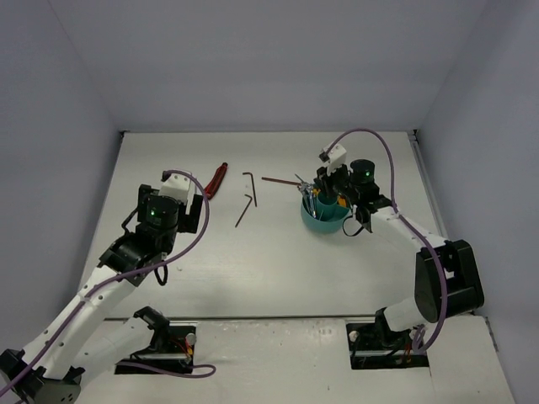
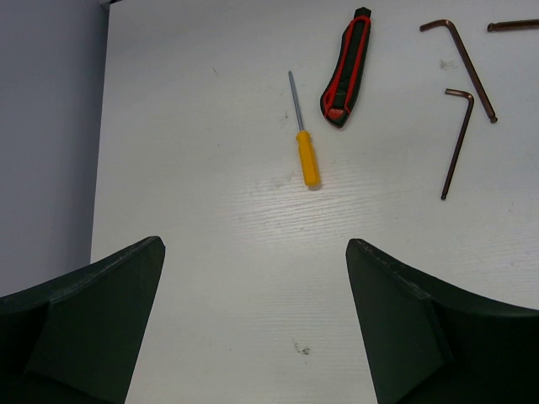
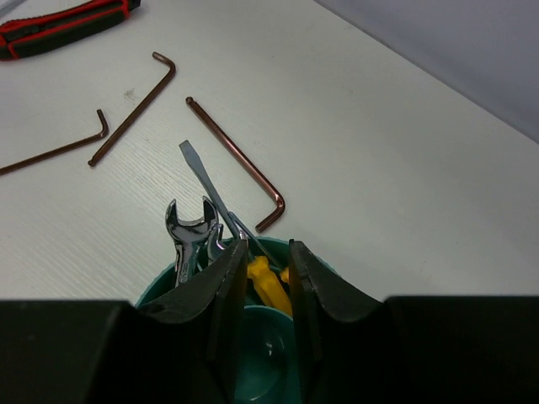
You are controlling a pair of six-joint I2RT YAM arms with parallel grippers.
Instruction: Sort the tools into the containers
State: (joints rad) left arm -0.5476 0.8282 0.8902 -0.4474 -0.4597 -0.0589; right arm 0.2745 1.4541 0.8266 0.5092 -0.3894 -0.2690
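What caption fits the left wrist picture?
Open jaws face an orange screwdriver, a red-black tool and hex keys.

White table [image 1: 278, 269], teal tub [image 1: 324, 223] (right side), three hex keys [image 3: 130, 114], orange-handled screwdriver [image 2: 307, 156], red-and-black-handled tool [image 2: 346, 69].

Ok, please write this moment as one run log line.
left jaws: wide open, empty | right jaws: slightly apart over teal tub | in tub: wrenches | on table: orange screwdriver, red-black tool, three hex keys
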